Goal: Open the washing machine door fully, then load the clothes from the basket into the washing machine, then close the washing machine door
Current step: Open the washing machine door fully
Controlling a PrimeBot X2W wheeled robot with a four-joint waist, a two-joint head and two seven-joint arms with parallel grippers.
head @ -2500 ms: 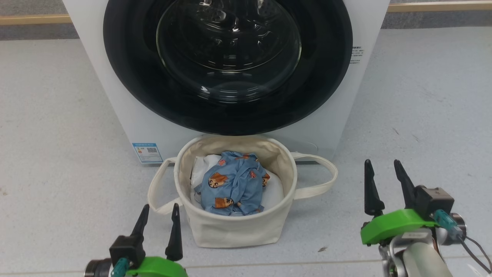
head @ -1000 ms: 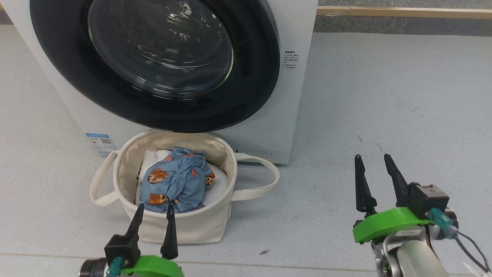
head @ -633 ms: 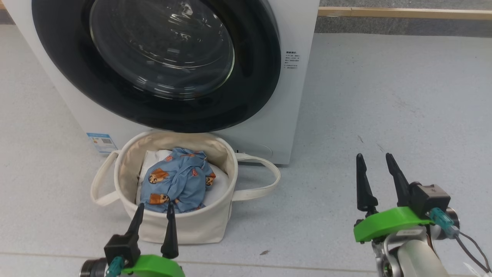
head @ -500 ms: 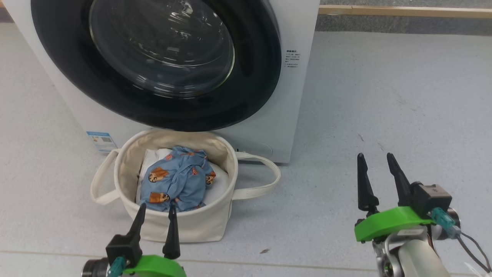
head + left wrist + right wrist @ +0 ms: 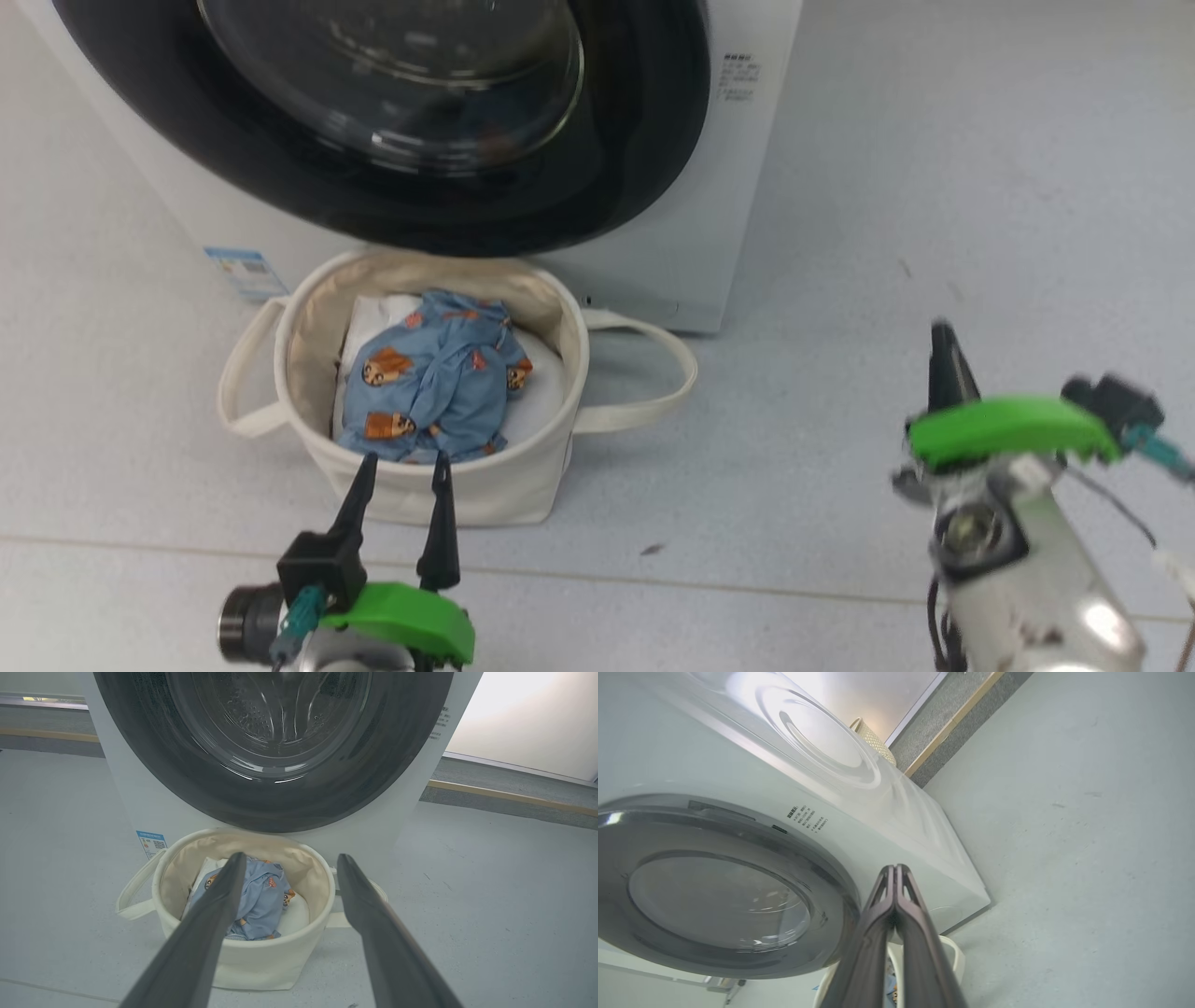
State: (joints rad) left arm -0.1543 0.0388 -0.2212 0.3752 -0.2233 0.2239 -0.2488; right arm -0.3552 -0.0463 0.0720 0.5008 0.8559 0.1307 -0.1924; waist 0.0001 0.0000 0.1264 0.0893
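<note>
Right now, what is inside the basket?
In the basket, the blue bear-print clothes lie on a white cloth. Whatever is under them, and the basket's bottom, is covered.

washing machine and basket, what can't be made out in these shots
- Washing machine door: top cut off by the head view's upper edge.
- Small print on the washing machine: too small to read, head view.
- White cloth: mostly covered by the clothes, head view.
- Right gripper: blurred, head view.
- Basket: largely behind the fingers, right wrist view.
</note>
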